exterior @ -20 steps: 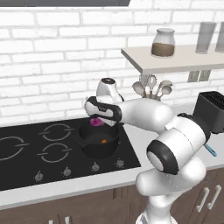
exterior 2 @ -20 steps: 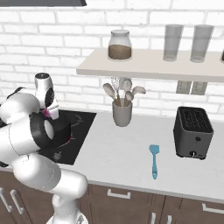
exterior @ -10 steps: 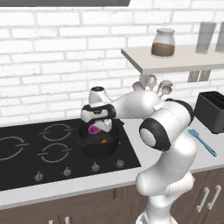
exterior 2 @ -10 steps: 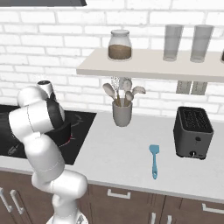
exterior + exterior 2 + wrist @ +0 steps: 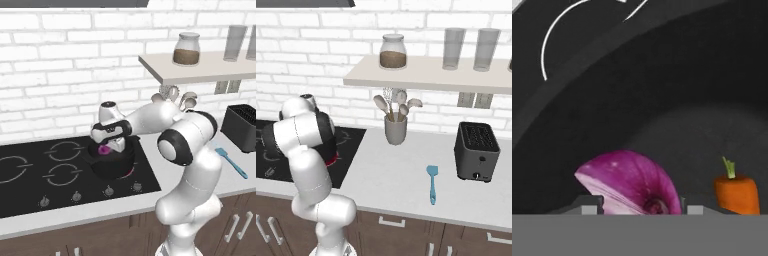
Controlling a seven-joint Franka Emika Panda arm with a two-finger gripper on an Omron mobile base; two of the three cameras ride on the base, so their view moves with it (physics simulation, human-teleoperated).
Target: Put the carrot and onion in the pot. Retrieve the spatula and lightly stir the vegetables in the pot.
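The onion is gripped by the end effector inside the pot, the carrot already lying inside beside it.

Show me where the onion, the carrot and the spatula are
onion [image 5: 629, 182], hand view, on its purple skin between the finger tips.
carrot [image 5: 736, 195], hand view, middle of the orange body, inside the pot.
spatula [image 5: 432, 181], right base view, on its handle, lying on the counter.

Purple-magenta onion, orange carrot with green stub, black pot; light-blue spatula; white brick wall.
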